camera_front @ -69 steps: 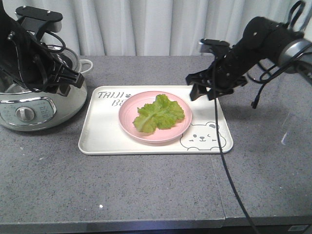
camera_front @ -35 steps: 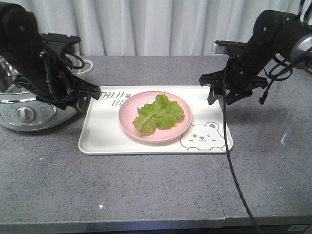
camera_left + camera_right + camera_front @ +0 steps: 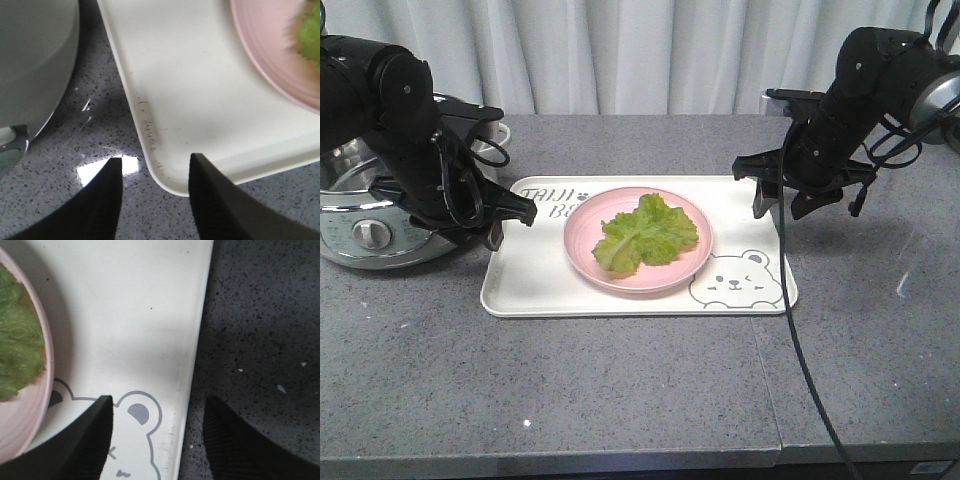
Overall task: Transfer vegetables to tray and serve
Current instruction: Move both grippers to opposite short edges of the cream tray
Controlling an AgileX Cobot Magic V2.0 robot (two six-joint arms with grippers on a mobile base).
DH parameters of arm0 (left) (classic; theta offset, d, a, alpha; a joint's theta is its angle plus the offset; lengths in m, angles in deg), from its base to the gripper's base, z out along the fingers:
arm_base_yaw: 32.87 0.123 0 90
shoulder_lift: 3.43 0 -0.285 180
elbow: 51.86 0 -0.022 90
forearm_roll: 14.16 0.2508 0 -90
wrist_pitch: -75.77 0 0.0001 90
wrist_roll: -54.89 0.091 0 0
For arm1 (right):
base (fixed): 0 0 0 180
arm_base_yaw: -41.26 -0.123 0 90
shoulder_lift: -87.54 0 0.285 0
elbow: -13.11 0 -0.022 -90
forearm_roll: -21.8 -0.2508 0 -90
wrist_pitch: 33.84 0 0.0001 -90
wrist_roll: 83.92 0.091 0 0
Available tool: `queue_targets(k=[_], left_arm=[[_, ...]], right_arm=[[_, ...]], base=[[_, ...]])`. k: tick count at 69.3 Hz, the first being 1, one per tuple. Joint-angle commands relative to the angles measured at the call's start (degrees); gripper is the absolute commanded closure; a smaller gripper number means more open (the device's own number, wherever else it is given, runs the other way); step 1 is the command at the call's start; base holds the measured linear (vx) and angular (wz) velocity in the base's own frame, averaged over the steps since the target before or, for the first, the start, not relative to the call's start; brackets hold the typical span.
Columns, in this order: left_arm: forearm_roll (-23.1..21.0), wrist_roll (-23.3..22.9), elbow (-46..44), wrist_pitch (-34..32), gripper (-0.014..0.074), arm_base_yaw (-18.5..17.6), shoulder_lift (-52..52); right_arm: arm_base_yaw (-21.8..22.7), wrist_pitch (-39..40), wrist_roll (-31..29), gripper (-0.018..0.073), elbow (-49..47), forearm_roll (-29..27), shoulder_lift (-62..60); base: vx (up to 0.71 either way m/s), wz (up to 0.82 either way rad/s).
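Note:
The vegetables (image 3: 645,232) are a green lettuce leaf lying on a round pink plate (image 3: 578,245), which sits on the cream tray (image 3: 530,275). My left gripper (image 3: 510,222) is at the tray's left edge. In the left wrist view it (image 3: 156,159) is open, its fingers straddling a rounded corner of the tray (image 3: 190,90). My right gripper (image 3: 778,205) is at the tray's right edge. In the right wrist view it (image 3: 160,399) is open, one finger over the bear drawing and the other over the counter, the tray (image 3: 130,315) rim between them.
A white electric cooker (image 3: 380,225) stands at the far left, close behind my left arm. A black cable (image 3: 790,300) hangs from my right arm across the tray's right edge to the counter's front. Curtains close off the back.
My left arm has swung from over the cooker down to the tray's left edge. My right gripper has shifted right, from over the tray to its right rim.

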Motion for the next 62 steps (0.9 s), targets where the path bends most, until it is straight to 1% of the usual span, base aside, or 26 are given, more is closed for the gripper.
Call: queue_targets(k=[1,14,37,62], left_arm=[[0.0,-0.6,-1.2,-2.2,0.0300,0.0,2.6],[1.0,-0.6,-1.2,-3.3,0.0300,0.0,2.6],[1.3,-0.6,-1.2,-4.2,0.0300,0.5,2.5],[0.9,-0.6,-1.2,-4.1,0.0300,0.5,-1.8]], right_arm=[[0.4,-2.4,0.0,0.0168,-1.5,1.4,-3.4],[0.4,-2.4,0.0,0.0168,-1.5,2.2,-2.7],[0.4,-2.4,0.0,0.0168,-1.5,2.7,-0.7],[0.4,-2.4,0.0,0.0168,-1.5,3.2,0.9]], base=[[0.00,0.00],[0.00,0.00],[0.00,0.00],[0.00,0.00]])
